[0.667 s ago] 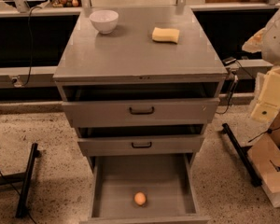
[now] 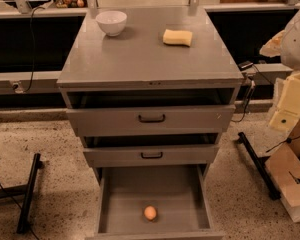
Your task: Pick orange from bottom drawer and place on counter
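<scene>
Grey metal cabinet [image 2: 150, 84], three drawers, standing on a speckled floor.

1. Worktop [image 2: 145, 54]: flat grey top of the cabinet, slightly glossy. It carries items 5 and 6 towards its rear edge, with bare surface nearer the front, judged room enough for setting down.
2. Bottom drawer [image 2: 155, 186]: lowest and deepest, pulled fully out, plain grey inside. It holds item 7 only.
3. Two upper drawers [image 2: 190, 120]: black handles, each showing a dark gap above its front.
4. Hand [image 2: 289, 100]: pale cream, at the right edge of the view beside the cabinet, at about the level of the upper drawers. It is wide open, and nothing is seen in it.
5. White bowl [image 2: 111, 22]: upright, rear left of the worktop.
6. Yellow sponge [image 2: 178, 37]: rectangular, rear right of the worktop, well apart from the bowl.
7. Orange [image 2: 150, 213]: small, round and smooth, lying on the drawer floor near the front and about midway between the side walls, touching neither.

Relation governing the next move: the orange lies well apart from the hand, lower and to the left in the view. Being round, it has no long axis to align with. Judged stage: the reach into the drawer is not yet begun.
</scene>
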You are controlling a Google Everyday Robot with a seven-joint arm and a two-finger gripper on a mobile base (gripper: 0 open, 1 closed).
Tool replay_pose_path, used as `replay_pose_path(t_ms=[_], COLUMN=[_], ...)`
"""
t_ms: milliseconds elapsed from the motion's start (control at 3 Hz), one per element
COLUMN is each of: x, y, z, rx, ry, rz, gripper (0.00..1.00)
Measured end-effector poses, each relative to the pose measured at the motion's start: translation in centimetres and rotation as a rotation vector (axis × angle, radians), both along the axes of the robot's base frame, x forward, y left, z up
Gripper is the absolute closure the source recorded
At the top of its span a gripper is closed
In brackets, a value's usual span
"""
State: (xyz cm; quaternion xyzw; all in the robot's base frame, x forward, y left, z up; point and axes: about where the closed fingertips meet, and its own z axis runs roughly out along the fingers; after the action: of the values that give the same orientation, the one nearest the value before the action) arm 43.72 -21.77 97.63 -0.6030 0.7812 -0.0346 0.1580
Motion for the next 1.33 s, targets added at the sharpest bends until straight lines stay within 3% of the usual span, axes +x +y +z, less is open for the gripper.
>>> replay_pose_path(t_ms=[333, 667, 1000, 1333], x=[0.3, -1.7, -3.4, -3.1], y=[-0.2, 2.2, 1.7, 1.4], z=[-3.3, -6.5, -9.1, -8.4], rx=[0.025, 0.106, 0.176, 0.163], ry=[0.050, 0.049, 0.047, 0.032], rz=[-0.003, 0.065, 0.023, 0.027], gripper=[0.00, 0.00, 0.00, 0.00])
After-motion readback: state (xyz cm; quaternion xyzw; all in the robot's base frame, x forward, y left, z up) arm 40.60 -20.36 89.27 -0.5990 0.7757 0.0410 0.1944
